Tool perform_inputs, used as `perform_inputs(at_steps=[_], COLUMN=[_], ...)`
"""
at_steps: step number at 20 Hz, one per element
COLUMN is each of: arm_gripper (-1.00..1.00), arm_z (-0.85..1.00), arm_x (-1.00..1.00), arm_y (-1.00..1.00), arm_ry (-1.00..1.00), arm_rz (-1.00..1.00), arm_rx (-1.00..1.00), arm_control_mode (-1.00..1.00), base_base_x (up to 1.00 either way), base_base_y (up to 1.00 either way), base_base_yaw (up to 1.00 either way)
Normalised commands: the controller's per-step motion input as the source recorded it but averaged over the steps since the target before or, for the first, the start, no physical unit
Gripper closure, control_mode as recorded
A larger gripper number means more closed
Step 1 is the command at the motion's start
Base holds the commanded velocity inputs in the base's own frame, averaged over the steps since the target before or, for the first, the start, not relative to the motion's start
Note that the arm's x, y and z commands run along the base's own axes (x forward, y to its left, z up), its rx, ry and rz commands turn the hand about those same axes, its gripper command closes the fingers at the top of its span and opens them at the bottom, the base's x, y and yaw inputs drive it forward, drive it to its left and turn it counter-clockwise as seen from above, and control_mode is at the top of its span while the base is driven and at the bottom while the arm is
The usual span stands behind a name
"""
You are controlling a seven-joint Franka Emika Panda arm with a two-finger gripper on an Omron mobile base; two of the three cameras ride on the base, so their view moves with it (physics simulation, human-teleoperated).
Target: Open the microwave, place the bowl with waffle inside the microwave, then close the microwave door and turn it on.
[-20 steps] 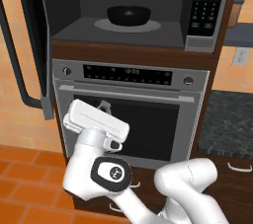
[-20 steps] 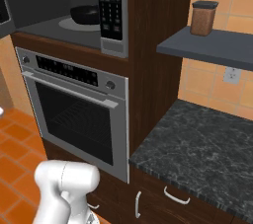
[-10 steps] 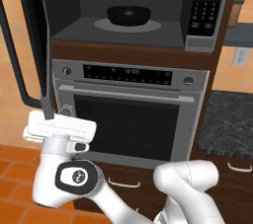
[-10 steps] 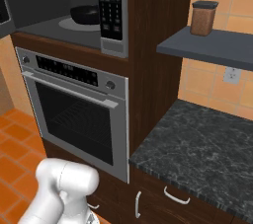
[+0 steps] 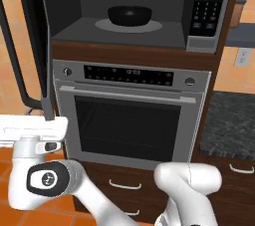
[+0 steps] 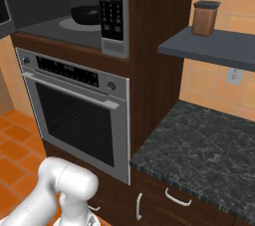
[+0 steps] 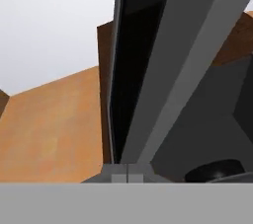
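Note:
The microwave (image 5: pixel 209 41) stands open, and its door (image 5: pixel 34 36) is swung out to the left with the dark curved handle (image 5: pixel 12 65) facing outward. The black bowl (image 5: pixel 129 15) sits on the round turntable (image 5: pixel 152 27) inside the cavity. The bowl (image 6: pixel 87 15) also appears in the right base view and in the hand view (image 7: pixel 215 169). The waffle is hidden inside the bowl. My hand (image 5: pixel 32 129) hangs low at the left, just under the door's bottom edge. In the hand view my gripper (image 7: pixel 127 173) is shut on nothing, close to the door's grey frame (image 7: pixel 183 45).
A steel oven (image 5: pixel 129 120) with a bar handle sits below the microwave. To the right are a black stone counter (image 6: pixel 199 150) and a shelf (image 6: pixel 214 46) carrying a brown canister (image 6: pixel 205 18). Dark drawers (image 5: pixel 124 185) and orange floor tiles (image 6: pixel 15 135) lie below.
My hand has swung left from in front of the oven to under the open door's lower edge. Bowl, door and camera have not moved.

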Motion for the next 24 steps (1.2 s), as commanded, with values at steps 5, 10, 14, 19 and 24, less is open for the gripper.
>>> perform_inputs(at_steps=[5, 10, 14, 19, 24], arm_gripper=[1.0, 1.0, 1.0, 1.0, 1.0], arm_z=[0.3, 0.47, 0.58, 0.64, 0.61], arm_x=[0.0, -0.02, -0.12, -0.23, -0.31], arm_y=[0.22, -0.05, -0.16, -0.44, -0.72], arm_ry=[-0.13, -0.22, -0.22, -0.2, -0.19], arm_rz=[0.0, -0.03, -0.09, -0.08, -0.05], arm_rx=[-0.04, 0.03, 0.09, 0.23, 0.39], arm_control_mode=[-1.0, -1.0, -1.0, -1.0, -1.0], base_base_x=[0.0, 0.0, 0.0, 0.0, 0.0], base_base_y=[0.0, 0.0, 0.0, 0.0, 0.0], base_base_yaw=[0.0, 0.0, 0.0, 0.0, 0.0])
